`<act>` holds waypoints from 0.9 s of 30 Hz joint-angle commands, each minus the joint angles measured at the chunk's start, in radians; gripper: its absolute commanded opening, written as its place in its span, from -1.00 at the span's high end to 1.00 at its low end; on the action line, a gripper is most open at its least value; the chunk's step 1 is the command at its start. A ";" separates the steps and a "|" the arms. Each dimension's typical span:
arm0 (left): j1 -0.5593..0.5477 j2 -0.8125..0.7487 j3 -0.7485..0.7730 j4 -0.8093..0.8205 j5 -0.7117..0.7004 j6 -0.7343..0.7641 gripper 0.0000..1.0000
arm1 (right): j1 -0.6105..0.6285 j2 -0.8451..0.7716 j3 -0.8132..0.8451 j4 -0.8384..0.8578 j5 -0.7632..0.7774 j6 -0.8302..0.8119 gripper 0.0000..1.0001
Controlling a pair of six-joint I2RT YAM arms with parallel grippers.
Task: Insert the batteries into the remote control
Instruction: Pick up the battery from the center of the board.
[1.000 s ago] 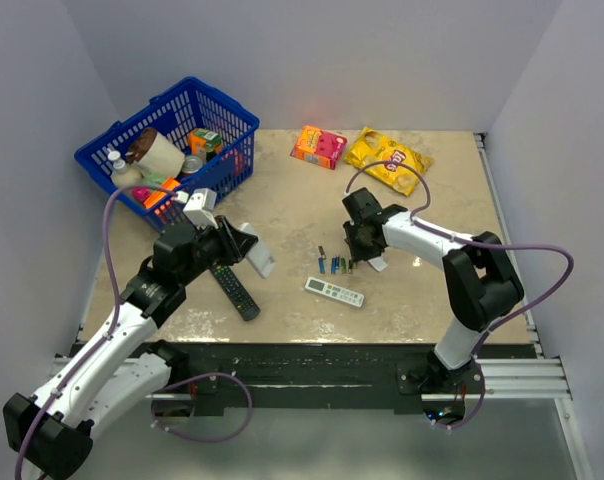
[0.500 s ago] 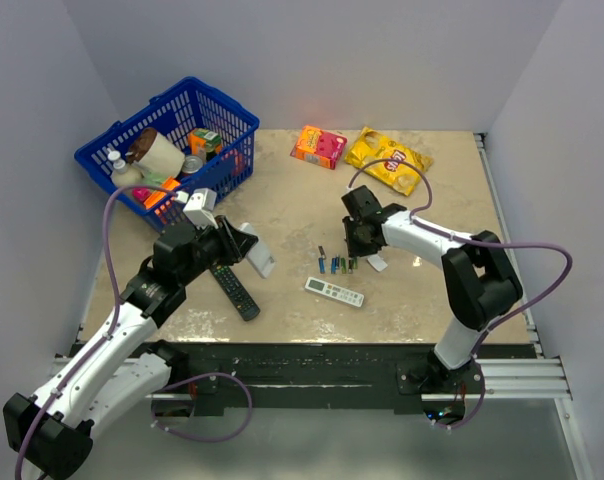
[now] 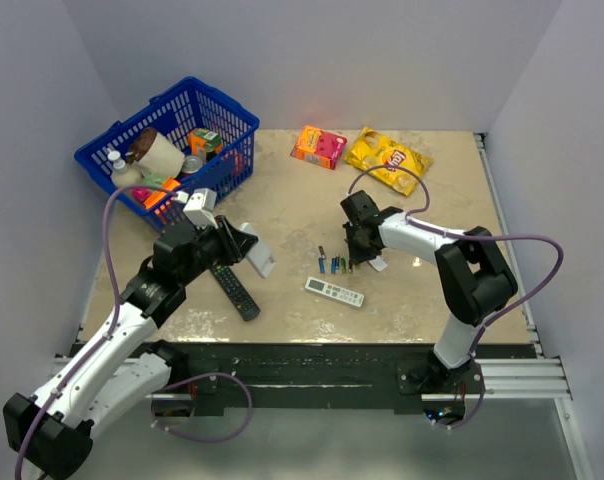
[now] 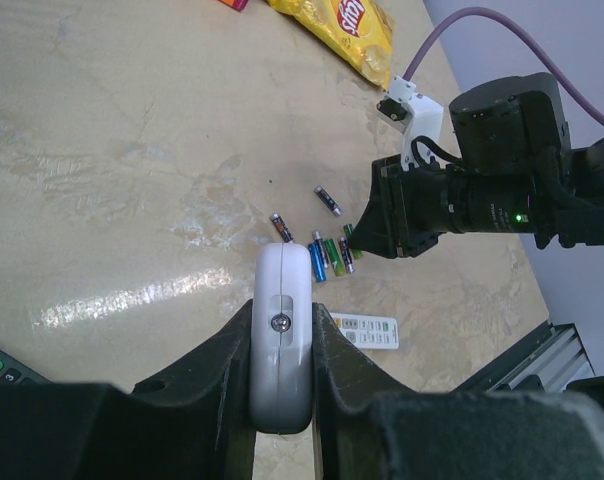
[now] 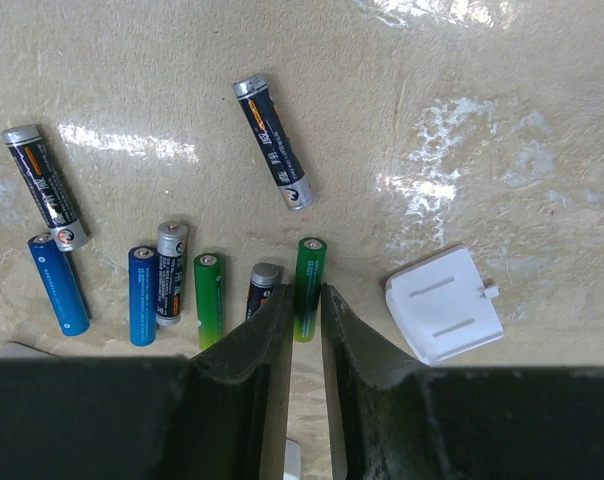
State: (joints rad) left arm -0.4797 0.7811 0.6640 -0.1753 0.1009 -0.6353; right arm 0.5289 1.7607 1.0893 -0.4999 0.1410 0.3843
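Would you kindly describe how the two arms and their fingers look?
The left arm and right arm have white shells with black joints. A purple cable loops along each. The fingers are matte black; a small green light glows on the right wrist.

surface: beige marbled tabletop (image 3: 282, 200) | far-left corner: blue basket (image 3: 232, 165) | far edge: orange box (image 3: 318, 146), with a yellow chip bag (image 3: 387, 159) to its right | near left: black remote (image 3: 237, 290) | centre: eight batteries (image 5: 143, 295), six in a loose row, two dark ones apart | nearer than the row: slim white remote (image 3: 334, 292) | right of the row: white battery cover (image 5: 444, 304)
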 commanded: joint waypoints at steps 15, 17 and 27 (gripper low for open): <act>0.004 0.055 0.031 0.074 0.088 -0.032 1.00 | -0.004 -0.007 -0.002 -0.012 0.026 -0.061 0.84; 0.004 0.070 0.039 0.088 0.108 -0.037 1.00 | -0.004 -0.039 0.001 -0.017 0.029 -0.079 0.94; 0.010 0.266 0.147 0.137 0.288 -0.003 1.00 | 0.000 -0.321 0.060 -0.013 -0.180 -0.349 1.00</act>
State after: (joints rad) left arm -0.4786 0.9840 0.7265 -0.1169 0.2550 -0.6594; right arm 0.5289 1.5814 1.0927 -0.5392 0.1062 0.2028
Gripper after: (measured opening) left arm 0.265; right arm 0.055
